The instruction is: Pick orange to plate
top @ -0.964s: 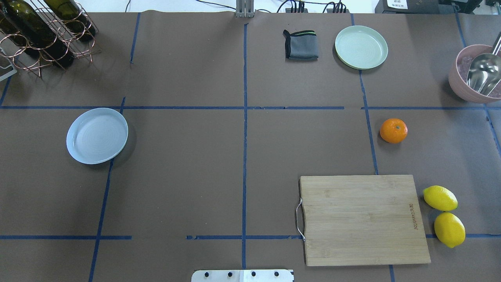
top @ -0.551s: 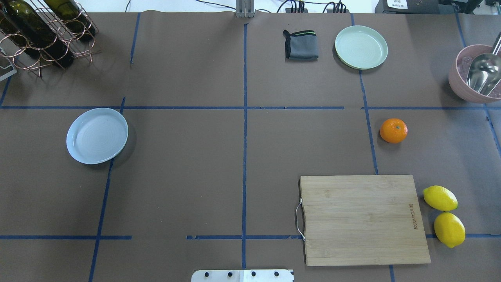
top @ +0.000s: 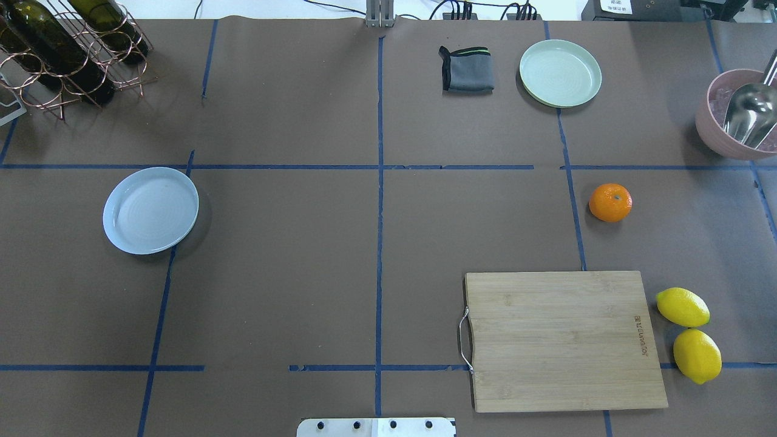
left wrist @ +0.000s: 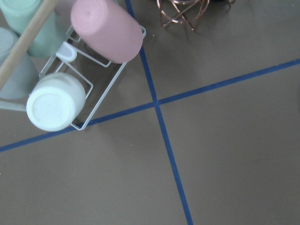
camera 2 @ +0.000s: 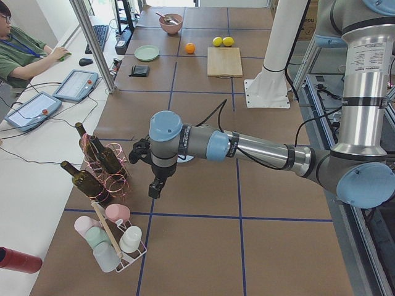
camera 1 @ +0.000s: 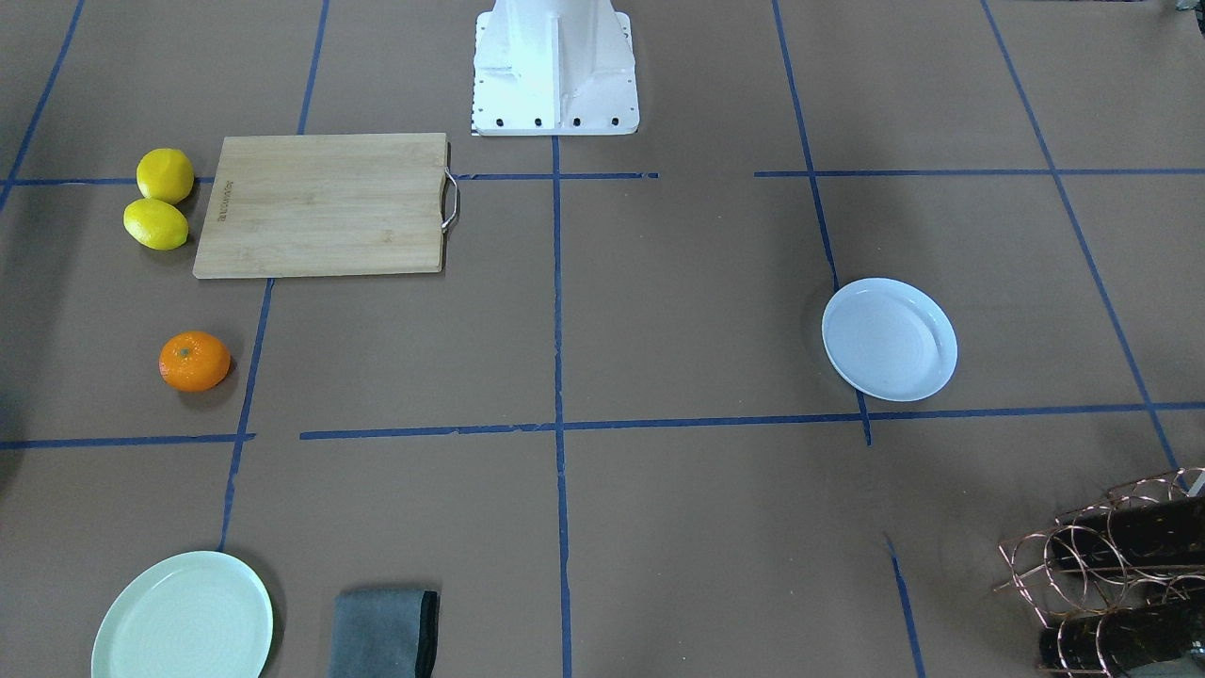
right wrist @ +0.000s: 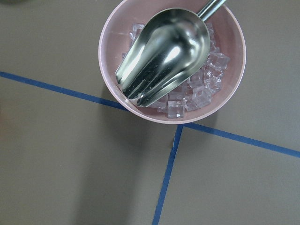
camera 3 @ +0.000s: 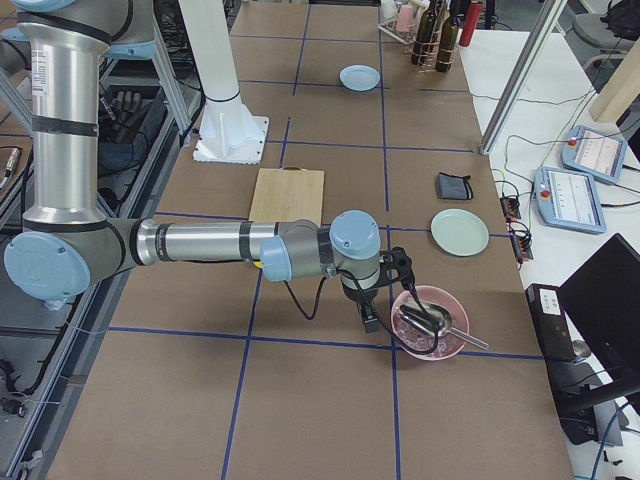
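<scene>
— Since you ask what moved over the last second: nothing on the counter (top: 273, 273) did. The orange (top: 610, 202) sits where it was, on the right half just past the far edge of the cutting board (top: 564, 340). The plate (top: 150, 210) lies well apart from it, on the left half.

— So the pick has not begun?

— I judge not. You can see the arms only from the side cameras. The left gripper (camera 2: 153, 190) hangs near the copper rack (top: 73, 91) at the left end, and the right gripper (camera 3: 370, 322) is near the pink bowl (right wrist: 108, 35) at the right end. From those views I cannot tell whether either pair of fingers is apart or together.

— And the containers?

— Your plate holds nothing, and neither does the mint-green plate (top: 560, 73) at the far right. The pink bowl holds ice cubes (right wrist: 206, 89) with a metal scoop (right wrist: 161, 56) lying on them. The copper rack carries dark bottles (top: 48, 42), and the wire rack (left wrist: 101, 101) carries upturned cups (left wrist: 107, 29). The 2 lemons (top: 683, 307) lie just beside each other, right of the board.
</scene>
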`<state>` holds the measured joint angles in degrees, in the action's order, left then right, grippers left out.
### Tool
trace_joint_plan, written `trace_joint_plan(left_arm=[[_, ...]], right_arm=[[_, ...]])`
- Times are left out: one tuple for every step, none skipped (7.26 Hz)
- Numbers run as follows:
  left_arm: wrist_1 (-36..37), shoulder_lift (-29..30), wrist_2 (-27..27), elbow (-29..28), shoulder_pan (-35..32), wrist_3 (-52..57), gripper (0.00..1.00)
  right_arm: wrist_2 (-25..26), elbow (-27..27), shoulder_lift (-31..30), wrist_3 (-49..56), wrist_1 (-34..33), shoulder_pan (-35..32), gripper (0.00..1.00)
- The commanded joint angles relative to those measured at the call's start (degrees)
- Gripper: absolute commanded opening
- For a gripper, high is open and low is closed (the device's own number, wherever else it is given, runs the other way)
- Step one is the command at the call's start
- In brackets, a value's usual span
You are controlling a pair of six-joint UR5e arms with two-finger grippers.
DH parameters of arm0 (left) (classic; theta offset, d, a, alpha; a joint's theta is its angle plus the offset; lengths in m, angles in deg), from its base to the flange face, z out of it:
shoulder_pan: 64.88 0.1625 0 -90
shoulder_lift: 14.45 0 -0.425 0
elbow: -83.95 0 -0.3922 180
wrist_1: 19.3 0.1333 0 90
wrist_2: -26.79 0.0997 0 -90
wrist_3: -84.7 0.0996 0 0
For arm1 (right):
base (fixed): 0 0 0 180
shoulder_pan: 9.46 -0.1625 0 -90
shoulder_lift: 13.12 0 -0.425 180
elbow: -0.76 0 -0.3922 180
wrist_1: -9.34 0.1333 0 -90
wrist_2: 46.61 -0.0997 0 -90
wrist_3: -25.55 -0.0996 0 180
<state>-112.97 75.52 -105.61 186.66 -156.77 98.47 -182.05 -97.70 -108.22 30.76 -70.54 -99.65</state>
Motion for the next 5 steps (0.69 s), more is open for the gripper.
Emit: trace_joint_plan(left_arm=[[-23.62, 0.83, -0.3, -3.63, -0.04, -1.63, 1.0], [-31.06, -1.79, -0.74, -4.08, 0.05, -6.95, 1.0], [-37.39, -3.29, -1.44, -5.13, 0.31, -10.49, 1.0], [-44.85, -5.83, -5.28, -5.41, 4.05, -11.13, 1.0], [-45.36, -5.95, -4.8, -5.84, 11.83, -16.45, 1.0]], right_arm=[[0.01, 0.28, -0.78, -0.73, 2.89, 0.01, 1.0], [0.01, 0.28, -0.78, -0.64, 2.89, 0.01, 1.0], [0.01, 0.37, -0.78, -0.55, 3.15, 0.01, 1.0], [0.01, 0.54, -0.96, -0.64, 3.59, 0.01, 1.0], [-0.08, 0.8, -0.96, -0.64, 3.68, 0.01, 1.0]])
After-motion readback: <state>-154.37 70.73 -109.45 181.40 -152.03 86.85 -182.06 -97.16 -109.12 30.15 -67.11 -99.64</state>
